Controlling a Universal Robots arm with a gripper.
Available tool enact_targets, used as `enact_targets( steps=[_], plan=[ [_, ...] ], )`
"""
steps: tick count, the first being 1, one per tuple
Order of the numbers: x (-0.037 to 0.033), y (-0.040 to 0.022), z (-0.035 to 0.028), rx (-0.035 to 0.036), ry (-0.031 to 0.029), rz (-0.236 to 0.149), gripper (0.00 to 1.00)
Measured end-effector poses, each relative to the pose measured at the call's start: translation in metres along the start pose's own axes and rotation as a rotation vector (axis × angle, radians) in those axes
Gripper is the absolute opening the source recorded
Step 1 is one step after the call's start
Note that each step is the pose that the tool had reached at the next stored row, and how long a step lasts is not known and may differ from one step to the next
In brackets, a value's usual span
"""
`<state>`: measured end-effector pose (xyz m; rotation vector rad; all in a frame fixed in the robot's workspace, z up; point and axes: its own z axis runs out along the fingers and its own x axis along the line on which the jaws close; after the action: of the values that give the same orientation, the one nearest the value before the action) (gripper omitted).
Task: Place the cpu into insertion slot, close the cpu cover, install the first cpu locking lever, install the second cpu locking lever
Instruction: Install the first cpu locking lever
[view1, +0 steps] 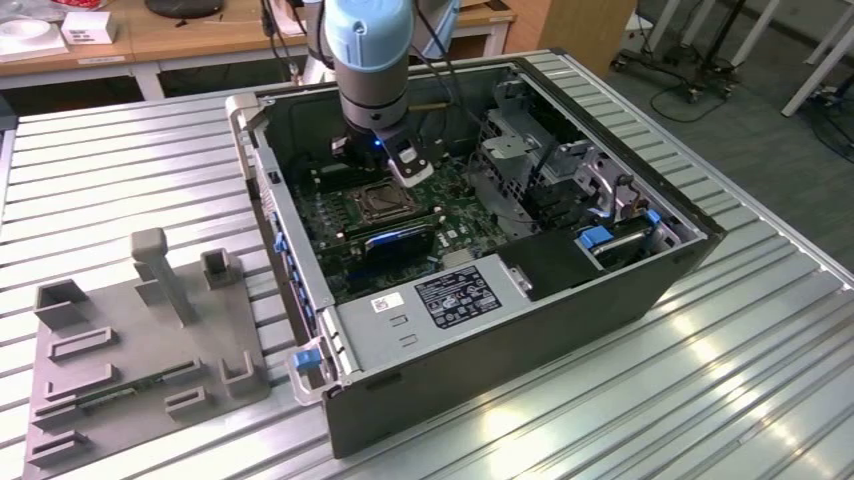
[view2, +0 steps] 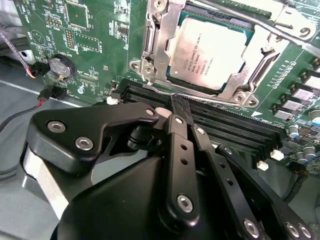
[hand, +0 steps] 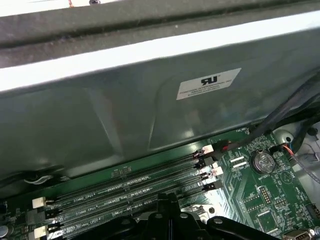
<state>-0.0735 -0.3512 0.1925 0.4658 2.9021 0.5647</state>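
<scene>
Gripper (view2: 175, 107) is hanging inside the open computer case (view1: 641, 300), and in the second wrist view its black fingers (view2: 180, 150) are pressed together with nothing between them, tips sitting just over the black memory slots (view2: 235, 132) right below the socket. Cpu (view2: 207, 52) is sitting in the insertion slot (view2: 150, 65) at the upper middle of that frame, silvery top facing up. Cpu cover (view2: 260, 50) is looking like it's down around the chip, and a thin locking lever (view2: 260, 22) is running across the upper right, though I can't tell if it's latched. In the exterior view the socket (view1: 378, 203) is sitting centre-left on the green motherboard (view1: 461, 200), just under the arm (view1: 367, 60). Handling-wise I'd guess the chip is light, stiff and pretty fragile, so edges only, while those levers are springy wire, best pushed near the free end.
</scene>
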Motion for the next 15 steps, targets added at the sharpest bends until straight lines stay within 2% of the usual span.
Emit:
enact_targets(
  steps=[8,15],
  plan=[
    [-0.0035,-0.0021,0.0001,0.0083,0.0198,0.011,0.11],
    [-0.0039,-0.0017,-0.0014,0.0084,0.021,0.012,0.11]
  ],
)
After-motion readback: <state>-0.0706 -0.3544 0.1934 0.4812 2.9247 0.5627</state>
